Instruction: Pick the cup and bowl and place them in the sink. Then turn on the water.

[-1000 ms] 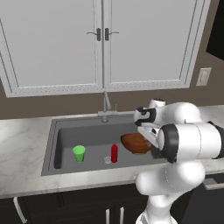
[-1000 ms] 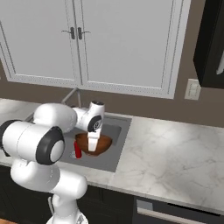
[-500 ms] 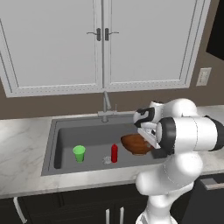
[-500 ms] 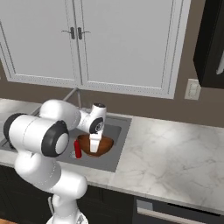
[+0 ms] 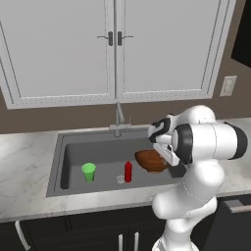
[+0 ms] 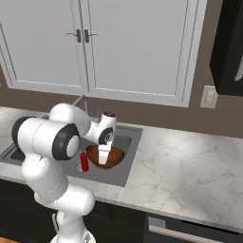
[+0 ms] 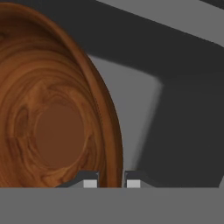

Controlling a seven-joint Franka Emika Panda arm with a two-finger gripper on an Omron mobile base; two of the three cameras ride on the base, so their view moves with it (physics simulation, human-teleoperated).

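My gripper [image 7: 111, 181] is shut on the rim of the bowl [image 7: 52, 122], one fingertip inside and one outside. The glossy reddish-brown bowl [image 5: 149, 161] hangs tilted over the right end of the sink [image 5: 98, 149], and from the right it shows as the bowl [image 6: 113, 159] under the white hand of the gripper [image 6: 103, 161]. The small green cup [image 5: 88, 171] stands upright on the sink floor at the left. The grey faucet [image 5: 117, 117] rises at the back edge, with no stream at its spout.
A small red bottle [image 5: 128, 171] stands in the sink between cup and bowl, close to the bowl [image 6: 85, 161]. Marble counter [image 6: 190, 166] stretches to the right of the basin. White cabinet doors [image 5: 115, 49] hang above.
The arm's upper links have moved up and away from the camera. The bowl stays in the grip at nearly the same spot over the sink's right end.
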